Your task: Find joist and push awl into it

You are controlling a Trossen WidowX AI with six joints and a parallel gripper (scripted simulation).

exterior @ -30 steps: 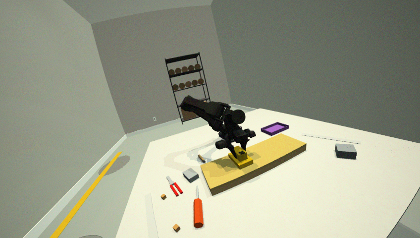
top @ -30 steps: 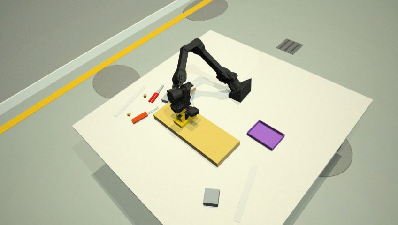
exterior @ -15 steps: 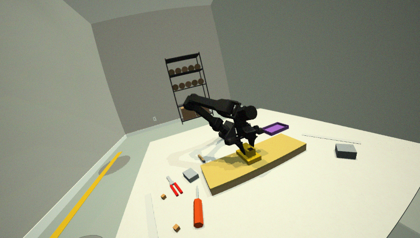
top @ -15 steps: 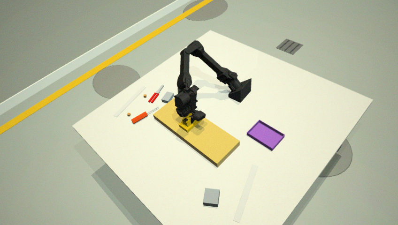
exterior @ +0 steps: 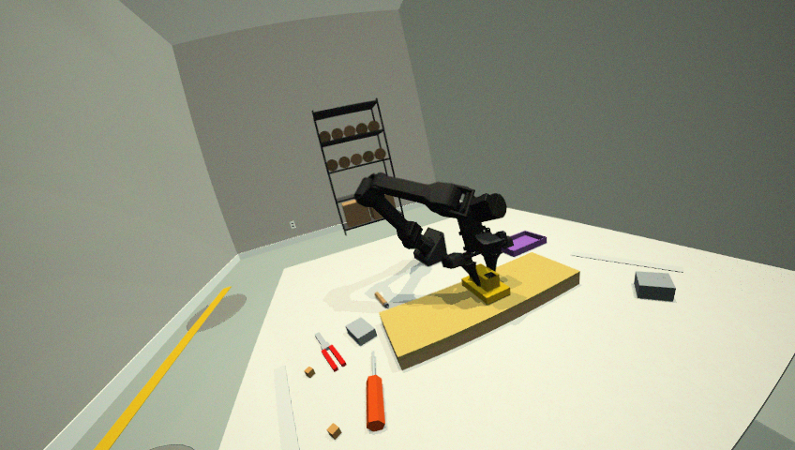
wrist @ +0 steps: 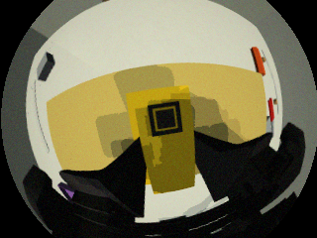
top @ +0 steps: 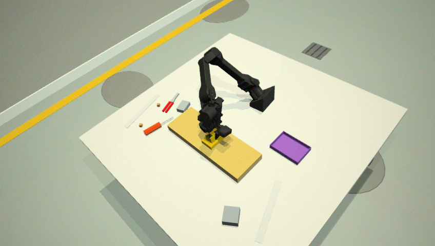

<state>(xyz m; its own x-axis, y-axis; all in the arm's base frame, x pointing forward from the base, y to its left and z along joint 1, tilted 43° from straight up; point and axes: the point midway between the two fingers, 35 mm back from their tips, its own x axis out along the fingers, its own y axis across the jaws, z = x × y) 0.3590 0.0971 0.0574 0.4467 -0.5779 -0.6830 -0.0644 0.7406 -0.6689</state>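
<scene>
The yellow stud finder (top: 210,143) (exterior: 486,292) (wrist: 170,169) sits upright, seemingly flat, near the middle of the tan floor panel (top: 238,158) (exterior: 547,273) (wrist: 74,119). My gripper (top: 212,137) (exterior: 484,274) (wrist: 164,135) is shut on its raised grip, one black finger on each side. The square display on its top is dark. No hole shows in the visible panel surface; the part under the stud finder is hidden. The purple tray (top: 290,148) (exterior: 525,242) (wrist: 67,191) is empty. The wooden-handled awl (exterior: 382,299) lies behind the panel; the arm hides it in the top view.
An orange screwdriver (top: 152,128) (exterior: 375,402) (wrist: 258,60) and red-handled pliers (top: 167,106) (exterior: 333,356) lie off the panel's left end, with two small wooden cubes. One grey block (top: 183,105) (exterior: 361,330) is near that end. Another grey block (top: 231,214) (exterior: 654,285) stands farther off.
</scene>
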